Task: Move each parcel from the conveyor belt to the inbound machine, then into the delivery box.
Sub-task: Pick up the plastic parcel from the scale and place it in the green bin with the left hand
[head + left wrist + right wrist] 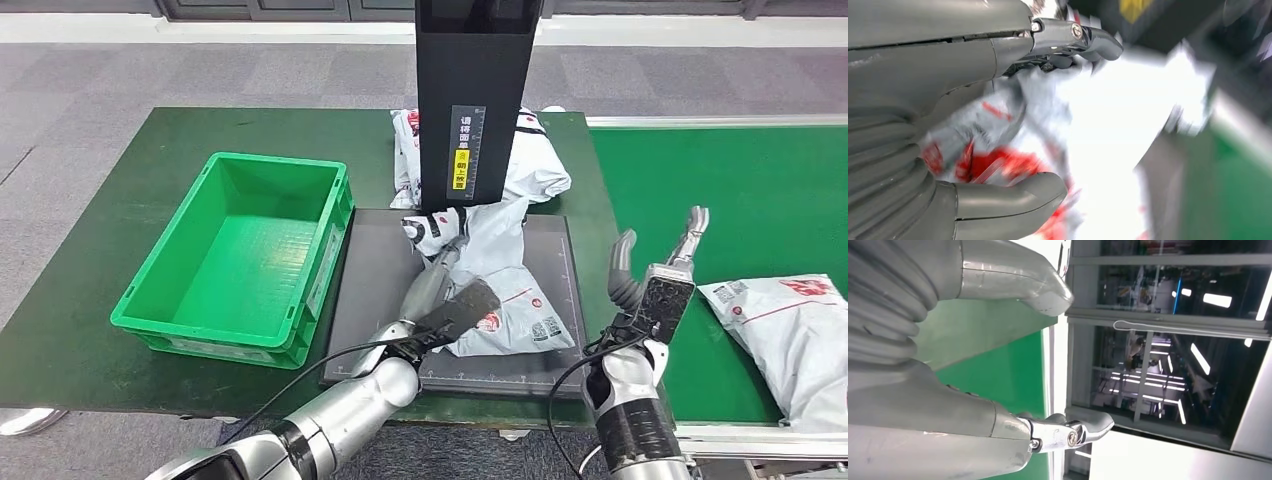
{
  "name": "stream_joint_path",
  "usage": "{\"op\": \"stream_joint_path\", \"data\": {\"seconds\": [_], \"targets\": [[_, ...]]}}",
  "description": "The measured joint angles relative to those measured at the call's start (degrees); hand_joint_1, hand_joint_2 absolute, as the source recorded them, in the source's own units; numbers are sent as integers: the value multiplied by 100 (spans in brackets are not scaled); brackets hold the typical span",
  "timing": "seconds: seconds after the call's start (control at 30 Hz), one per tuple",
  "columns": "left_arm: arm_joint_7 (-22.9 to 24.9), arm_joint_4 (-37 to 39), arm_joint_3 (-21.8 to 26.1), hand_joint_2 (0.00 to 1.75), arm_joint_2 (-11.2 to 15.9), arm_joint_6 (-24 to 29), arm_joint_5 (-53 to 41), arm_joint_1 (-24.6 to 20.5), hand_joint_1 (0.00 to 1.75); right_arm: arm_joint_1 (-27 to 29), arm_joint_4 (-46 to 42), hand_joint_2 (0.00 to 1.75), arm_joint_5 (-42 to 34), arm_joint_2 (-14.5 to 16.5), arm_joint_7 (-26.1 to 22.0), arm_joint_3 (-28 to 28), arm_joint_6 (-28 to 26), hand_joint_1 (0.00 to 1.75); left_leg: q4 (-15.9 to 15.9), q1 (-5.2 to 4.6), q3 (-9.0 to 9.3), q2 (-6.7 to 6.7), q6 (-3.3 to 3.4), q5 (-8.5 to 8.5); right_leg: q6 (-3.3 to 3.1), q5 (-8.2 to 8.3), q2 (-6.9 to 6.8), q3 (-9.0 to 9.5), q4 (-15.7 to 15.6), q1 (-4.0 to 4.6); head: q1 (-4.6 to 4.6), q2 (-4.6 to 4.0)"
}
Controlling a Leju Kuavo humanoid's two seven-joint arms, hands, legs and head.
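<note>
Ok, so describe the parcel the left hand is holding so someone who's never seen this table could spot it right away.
Find the tall black scanner column at the back of the green table; a dark flat platform lies at its foot. The parcel is the white bag with red print lying on that platform, with the left hand gripping its upper end. The other parcels are untouched: one behind the column, one on the conveyor belt.

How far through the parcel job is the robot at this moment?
Midway through one parcel. Done: a white plastic parcel with red print lies on the dark scanner platform. In hand: the left hand grips its top. Left: the green plastic crate holds nothing; another white parcel waits on the green belt; the right hand hangs open.
</note>
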Motion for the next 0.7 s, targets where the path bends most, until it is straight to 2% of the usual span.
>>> {"op": "stream_joint_path", "data": {"seconds": [0.07,0.13,0.2,0.23,0.33,0.5,0.57,0.7], "targets": [[599,176,-463,175,0,-562,-423,-110,10,-62,39,175,-21,-29,8,-3,70,0,0,0,0,0,0,0,0,0,0,0,0,0,0,1],[1170,323,-1018,175,1,-1146,-944,-199,90,-106,102,175,-66,-59,15,-3,144,0,-1,1,1,-4,0,0,0,0,-2,2,0,1,0,1],[1519,413,-1518,175,2,-1467,-1322,-290,170,-116,156,175,-102,-84,15,-3,195,0,-1,1,2,-8,0,0,0,-1,-5,7,0,2,0,0],[1596,441,-1710,175,2,-1528,-1429,-343,175,-115,173,175,-111,-93,15,-3,213,0,-2,2,4,-10,1,-1,1,-1,-6,11,0,2,-1,1],[1696,508,-2125,175,2,-1556,-1615,-478,175,-103,210,175,-131,-105,23,-3,272,0,-3,1,18,-10,6,-5,2,-4,-6,27,0,2,-1,0],[1727,558,-2354,175,2,-1382,-1684,-550,175,-24,215,175,-135,-105,39,-3,321,0,-3,1,32,-9,9,-7,3,-5,-8,44,-1,1,-1,-1],[1720,581,-2375,175,2,-1161,-1636,-553,175,2,215,175,-116,-105,72,-2,333,0,-3,1,35,-9,9,-6,3,-3,-8,47,-1,1,-1,0],[1568,644,-2271,175,4,-352,-1373,-498,175,77,214,175,-11,-95,220,-1,340,0,-3,1,35,-7,9,-2,2,-1,-7,45,-1,1,0,0]]}}
